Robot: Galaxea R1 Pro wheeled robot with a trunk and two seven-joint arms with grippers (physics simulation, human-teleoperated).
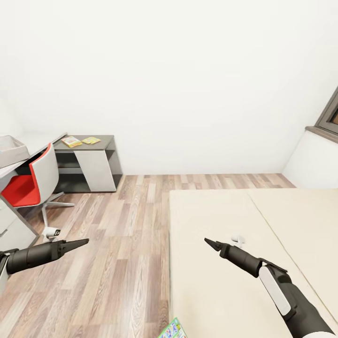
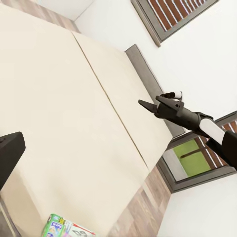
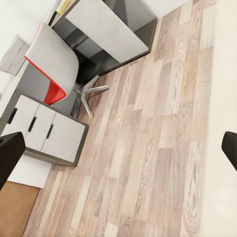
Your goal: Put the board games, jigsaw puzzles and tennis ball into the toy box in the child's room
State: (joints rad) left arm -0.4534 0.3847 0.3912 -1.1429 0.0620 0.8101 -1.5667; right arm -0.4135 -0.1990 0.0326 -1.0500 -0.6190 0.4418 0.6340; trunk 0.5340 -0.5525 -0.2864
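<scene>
At frame edge, board game [image 1: 173, 329] cut off.

Table [image 1: 96, 139] at far left with two jigsaw puzzles [image 1: 80, 140] on its lower section, toy box [image 1: 11, 149] beside, chair [image 1: 35, 180] before it, bed [image 1: 234, 225] at right, board game [image 1: 173, 329] on its near edge.

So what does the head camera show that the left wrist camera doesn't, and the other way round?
Head view: the lower dark grey section of the table with the two jigsaw puzzles on it, the toy box at the left edge, a red and white chair, and the left gripper held over the floor.

Left wrist view: a green view through a lower window.

Both: the beige bed, the right gripper open above it, and a corner of a colourful board game at the bed's near edge.
</scene>
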